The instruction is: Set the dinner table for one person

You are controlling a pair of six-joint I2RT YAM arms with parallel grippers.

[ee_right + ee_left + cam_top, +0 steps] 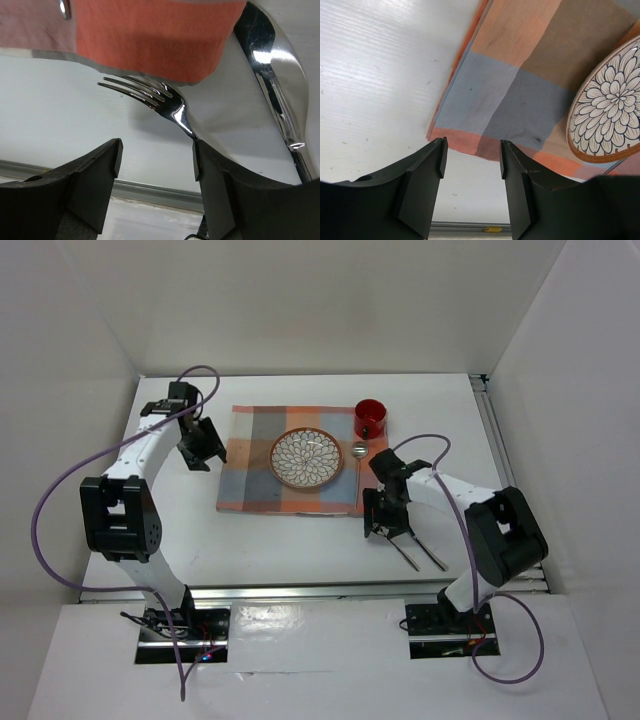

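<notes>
The white dinner table (290, 550) holds a checked placemat (255, 465) with a patterned plate (306, 458) on it. A red cup (369, 418) stands at the mat's far right corner, and a spoon bowl (359, 450) lies beside the plate. My right gripper (388, 530) is open and low just past the mat's near right corner. In the right wrist view a fork (150, 92) lies with its tines at the mat's edge (150, 35). Its handle runs past my right finger (220, 180), not gripped. A second shiny utensil (272, 60) lies beside it. My left gripper (205, 450) is open and empty left of the mat.
Two utensil handles (418, 554) stick out toward the near edge. A silver rail (330, 590) runs along that edge. White walls enclose the table on three sides. In the left wrist view my open gripper (471, 157) hangs above bare table by the mat's corner (520, 85) and the plate (610, 105).
</notes>
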